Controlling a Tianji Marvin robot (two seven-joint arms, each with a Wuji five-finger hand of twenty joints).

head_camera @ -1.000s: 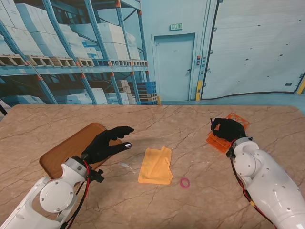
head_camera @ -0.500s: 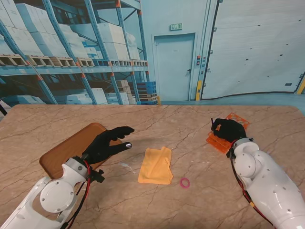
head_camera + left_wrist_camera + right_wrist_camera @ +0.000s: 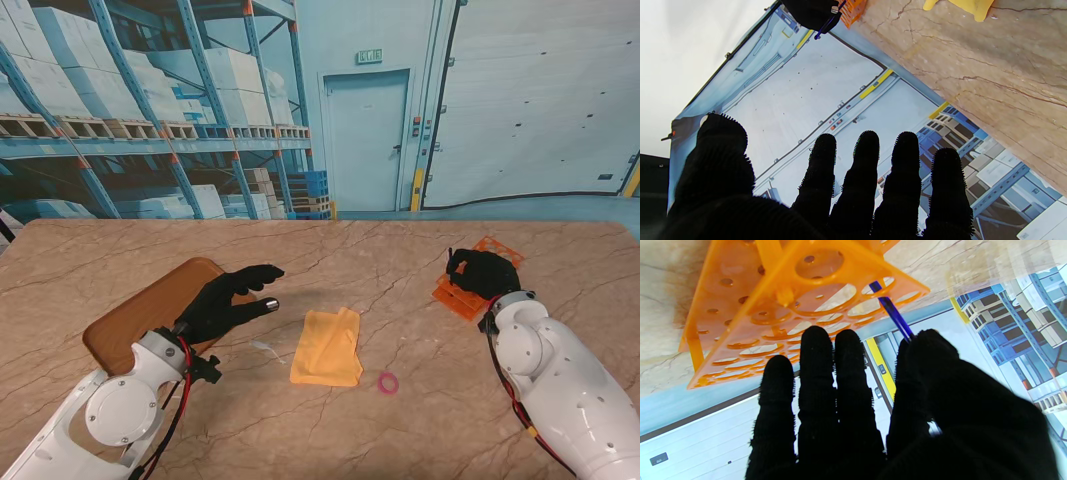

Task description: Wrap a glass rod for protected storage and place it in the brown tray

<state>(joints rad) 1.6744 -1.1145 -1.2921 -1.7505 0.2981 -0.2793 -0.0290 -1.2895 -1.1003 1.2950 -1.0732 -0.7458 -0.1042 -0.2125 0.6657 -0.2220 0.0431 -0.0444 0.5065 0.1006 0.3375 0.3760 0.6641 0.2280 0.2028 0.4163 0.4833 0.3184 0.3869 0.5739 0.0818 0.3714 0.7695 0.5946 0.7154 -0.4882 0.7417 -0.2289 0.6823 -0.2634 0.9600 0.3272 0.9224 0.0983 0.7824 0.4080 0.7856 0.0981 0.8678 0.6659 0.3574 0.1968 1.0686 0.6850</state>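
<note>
The glass rod [image 3: 892,313] is a thin blue stick standing in a hole of the orange rack [image 3: 773,306], its upper end pinched between the thumb and forefinger of the right hand [image 3: 482,272]. The other three fingers [image 3: 816,373] are straight and touch nothing. Being glass and so slender, the rod is likely light, stiff, slick and quick to snap under any sideways load — best held near its upper end and drawn straight along its own axis out of the hole, with a gentle pinch.

Left of the rack and nearer to me lies the yellow cloth [image 3: 328,347], soft and folded on the worktop [image 3: 400,260], with a pink band [image 3: 388,382] beside it. Farther left of the rack the left hand [image 3: 232,298] hovers spread and empty over the brown tray [image 3: 140,315]
</note>
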